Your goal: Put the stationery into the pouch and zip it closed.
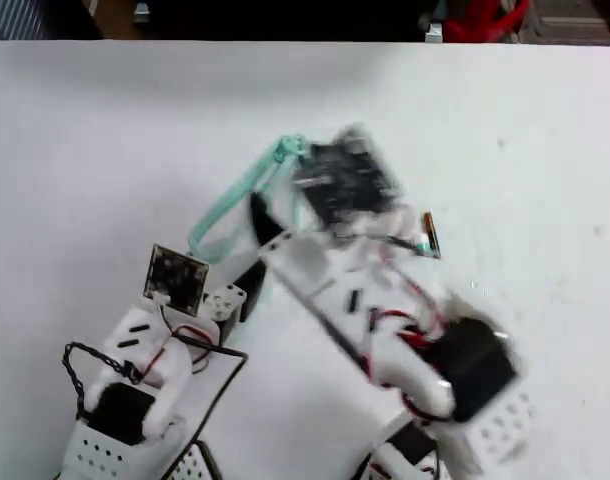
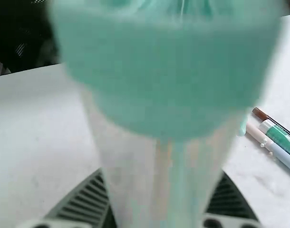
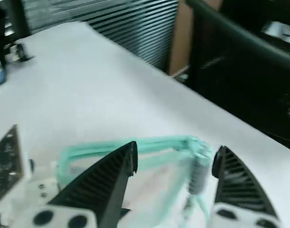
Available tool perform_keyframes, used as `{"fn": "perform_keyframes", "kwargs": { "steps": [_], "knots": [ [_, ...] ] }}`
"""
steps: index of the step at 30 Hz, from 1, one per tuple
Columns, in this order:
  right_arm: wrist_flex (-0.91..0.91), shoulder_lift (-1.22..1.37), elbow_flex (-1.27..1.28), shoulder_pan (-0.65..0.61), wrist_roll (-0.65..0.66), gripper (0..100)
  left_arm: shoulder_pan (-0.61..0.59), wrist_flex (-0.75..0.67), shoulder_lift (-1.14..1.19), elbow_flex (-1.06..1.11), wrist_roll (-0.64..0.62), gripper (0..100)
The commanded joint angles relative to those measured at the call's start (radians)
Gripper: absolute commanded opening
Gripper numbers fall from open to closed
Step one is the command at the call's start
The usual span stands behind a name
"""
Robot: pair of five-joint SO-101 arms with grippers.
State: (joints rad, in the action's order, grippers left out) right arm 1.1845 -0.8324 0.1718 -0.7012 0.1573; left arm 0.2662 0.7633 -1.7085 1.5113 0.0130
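From above, we see the pouch (image 1: pixel 247 185) near the middle of the tabletop (image 1: pixel 105 130), with pens (image 1: pixel 429 236) lying apart from it. We judge that zipping now would shut them out. In the left wrist view the pouch looms close before the left tool (image 2: pixel 161 211); whether that tool clamps it we cannot tell, so a tug might drag it loose. In the right wrist view the right tool (image 3: pixel 176 152) stands apart, astride the zip slider (image 3: pixel 198 171). The pouch looks limp: clear film, teal edging.
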Motion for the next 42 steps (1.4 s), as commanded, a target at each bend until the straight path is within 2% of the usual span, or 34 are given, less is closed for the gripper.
{"fn": "perform_keyframes", "kwargs": {
  "steps": [1,5,10,13,16,19,25,26,29,33,35,37,40,42],
  "knots": [
    [0.111,-0.024,-0.110,0.163,0.011,23.5,-0.007,-0.014,-0.012,-0.005,-0.003,21],
    [0.165,-0.019,0.012,0.384,0.009,23.4,-0.007,-0.014,-0.012,-0.005,-0.003,21],
    [0.084,-0.025,0.328,0.628,0.009,23.3,-0.007,-0.014,-0.012,-0.003,-0.003,21],
    [-0.013,-0.024,0.526,0.722,0.009,23.3,-0.007,-0.012,-0.012,-0.003,-0.003,21],
    [-0.148,-0.024,0.712,0.734,0.003,23.3,-0.007,-0.012,-0.012,-0.003,-0.003,21],
    [-0.288,-0.024,0.855,0.733,-0.064,23.3,-0.007,-0.012,-0.010,-0.003,-0.003,21],
    [-0.404,-0.024,0.965,0.736,-0.038,22.4,-0.007,-0.012,-0.010,-0.003,-0.003,21],
    [-0.417,-0.024,0.973,0.736,-0.038,19.2,-0.007,-0.012,-0.010,-0.003,-0.003,21],
    [-0.446,-0.024,0.984,0.739,-0.038,0.0,-0.007,-0.012,-0.010,-0.003,-0.003,21],
    [-0.503,-0.025,1.019,0.739,-0.038,14.5,-0.007,-0.012,-0.010,-0.003,-0.003,21],
    [-0.515,-0.025,1.022,0.739,-0.038,18.6,-0.007,-0.015,-0.010,0.006,-0.003,21],
    [-0.516,-0.025,1.023,0.739,-0.038,15.2,-0.007,-0.018,-0.010,0.011,-0.003,21],
    [-0.516,-0.025,1.023,0.748,-0.038,1.1,-0.007,-0.018,-0.010,0.011,-0.003,21],
    [-0.518,-0.025,1.019,0.774,-0.044,5.1,-0.007,-0.018,-0.010,0.011,-0.003,21]
  ]
}}
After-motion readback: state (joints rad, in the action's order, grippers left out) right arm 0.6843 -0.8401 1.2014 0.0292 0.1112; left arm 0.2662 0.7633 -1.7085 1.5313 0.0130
